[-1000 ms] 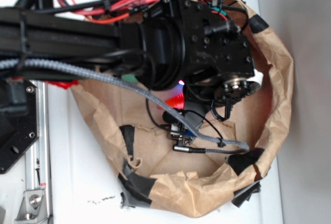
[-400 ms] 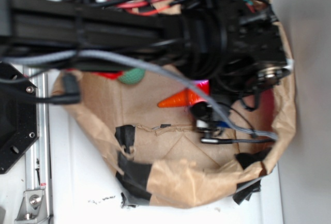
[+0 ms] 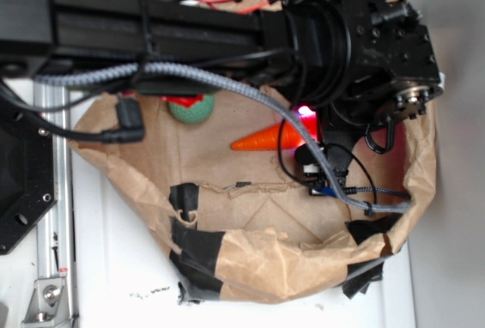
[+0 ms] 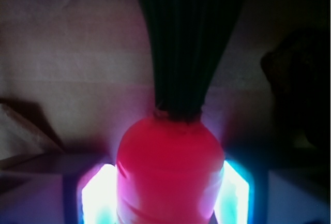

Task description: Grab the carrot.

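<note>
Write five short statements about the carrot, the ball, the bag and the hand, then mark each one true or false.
1. The carrot lies inside the brown paper bag. True.
2. The carrot's stem cap is purple. False: the wrist view shows it dark green.
3. A green ball sits in the bag too. True.
4. The bag is patched with white tape. False: the tape is black.
5. The hand is far from the carrot. False: the wrist view shows the carrot right between its glowing pads.

White counter (image 3: 114,267), crumpled brown paper bag (image 3: 258,267) patched with black tape lying open on it, orange carrot (image 3: 261,140) and green ball (image 3: 191,110) on the paper
</note>
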### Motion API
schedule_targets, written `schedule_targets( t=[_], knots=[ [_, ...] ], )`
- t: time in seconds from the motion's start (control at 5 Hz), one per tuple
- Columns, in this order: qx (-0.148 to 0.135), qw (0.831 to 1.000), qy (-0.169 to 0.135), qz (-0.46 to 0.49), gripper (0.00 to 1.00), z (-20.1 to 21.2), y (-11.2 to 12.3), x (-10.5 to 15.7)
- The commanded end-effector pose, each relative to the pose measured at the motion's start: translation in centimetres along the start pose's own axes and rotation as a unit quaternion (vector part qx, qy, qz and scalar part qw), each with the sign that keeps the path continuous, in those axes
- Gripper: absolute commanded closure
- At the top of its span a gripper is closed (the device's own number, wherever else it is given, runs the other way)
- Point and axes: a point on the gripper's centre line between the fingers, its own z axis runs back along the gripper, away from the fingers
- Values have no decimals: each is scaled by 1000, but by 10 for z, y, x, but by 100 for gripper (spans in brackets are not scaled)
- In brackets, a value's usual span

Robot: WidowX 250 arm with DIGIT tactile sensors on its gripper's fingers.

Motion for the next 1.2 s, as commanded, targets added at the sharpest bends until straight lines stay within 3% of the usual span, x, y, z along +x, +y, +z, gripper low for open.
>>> schedule_targets(
  t=[0.0, 0.2, 0.4, 0.6, 1.0],
  knots=[
    [-8, 997, -63, -33, 100, 66, -7, -15],
    [-15, 991, -134, -25, 100, 113, -14, -35],
    [9, 984, -176, -15, 100, 160, -21, -53],
    [14, 980, -199, -16, 100, 200, -25, -65],
    [46, 983, -176, -1, 100, 185, -31, -69]
  ],
)
